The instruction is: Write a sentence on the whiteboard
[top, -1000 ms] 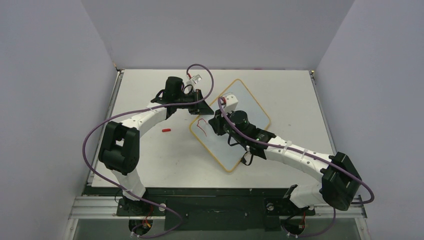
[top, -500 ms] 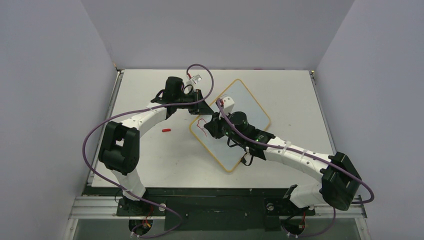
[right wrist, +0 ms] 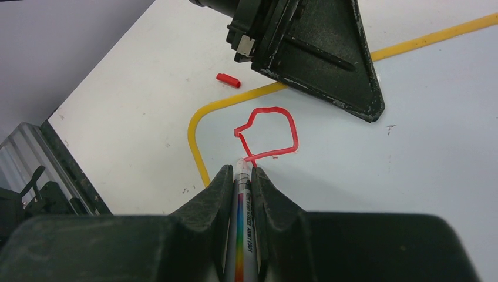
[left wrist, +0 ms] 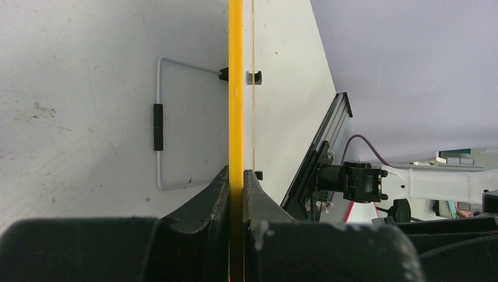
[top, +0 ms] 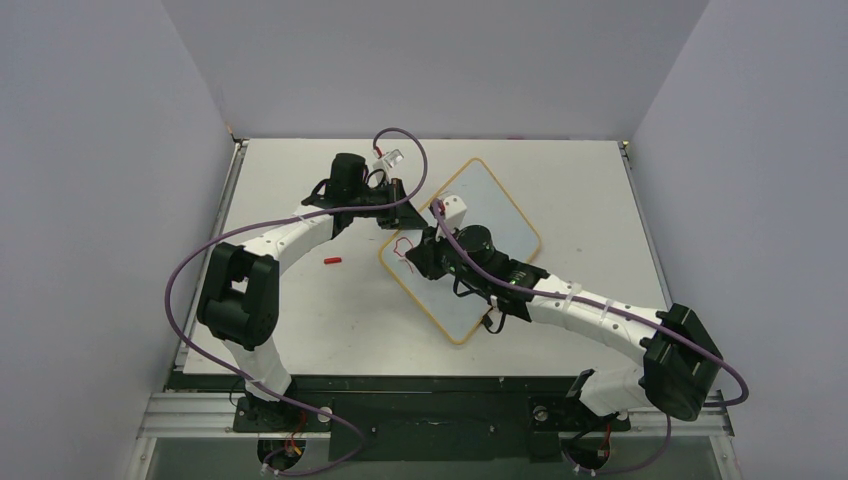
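Observation:
The whiteboard (top: 497, 205) lies at an angle on the table, white with an orange-yellow frame. My left gripper (top: 405, 216) is shut on its far left edge; in the left wrist view the frame (left wrist: 235, 88) runs edge-on between my fingers (left wrist: 235, 179). My right gripper (top: 421, 254) is shut on a marker (right wrist: 241, 223) with a rainbow stripe. Its tip touches the board at a red looped line (right wrist: 270, 132) near the board's rounded corner (right wrist: 197, 120). The left gripper's finger (right wrist: 329, 64) presses on the board just beyond the red line.
A red marker cap (top: 333, 261) lies on the table left of the board and also shows in the right wrist view (right wrist: 228, 80). A wire stand (left wrist: 157, 117) and small black clips (left wrist: 224, 73) sit at the board's edge. Grey walls enclose the table on three sides.
My right gripper has shifted slightly left and nearer along the board with the marker, and the red line has grown a little. The left arm has not moved.

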Controlling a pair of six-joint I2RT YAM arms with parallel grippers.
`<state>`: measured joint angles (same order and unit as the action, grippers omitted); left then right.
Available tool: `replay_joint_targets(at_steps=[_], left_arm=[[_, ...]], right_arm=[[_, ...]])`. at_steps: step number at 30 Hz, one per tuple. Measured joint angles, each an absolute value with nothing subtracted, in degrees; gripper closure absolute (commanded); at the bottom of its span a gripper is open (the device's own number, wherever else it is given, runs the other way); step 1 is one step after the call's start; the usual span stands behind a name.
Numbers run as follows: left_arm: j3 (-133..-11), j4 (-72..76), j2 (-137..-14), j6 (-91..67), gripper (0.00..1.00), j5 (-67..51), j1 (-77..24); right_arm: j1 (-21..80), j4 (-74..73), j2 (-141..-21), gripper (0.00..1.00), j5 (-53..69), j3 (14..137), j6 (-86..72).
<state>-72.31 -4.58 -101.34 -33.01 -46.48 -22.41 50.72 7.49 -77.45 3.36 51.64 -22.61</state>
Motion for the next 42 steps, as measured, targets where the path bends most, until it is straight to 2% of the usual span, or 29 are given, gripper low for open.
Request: replay_joint_targets(at_steps=[31,42], left_arm=[[-72.29,-4.67,-101.34,-33.01,1.0,-46.33,-22.41],[-72.29,-4.54,-101.06,-33.01,1.0,-46.33,-22.63]], right_arm=[[49.04,6.52,-74.48,1.0,-3.11,47.83,-23.4],[48.82,1.72,-71.5,1.0,-4.73,46.22,-23.42]])
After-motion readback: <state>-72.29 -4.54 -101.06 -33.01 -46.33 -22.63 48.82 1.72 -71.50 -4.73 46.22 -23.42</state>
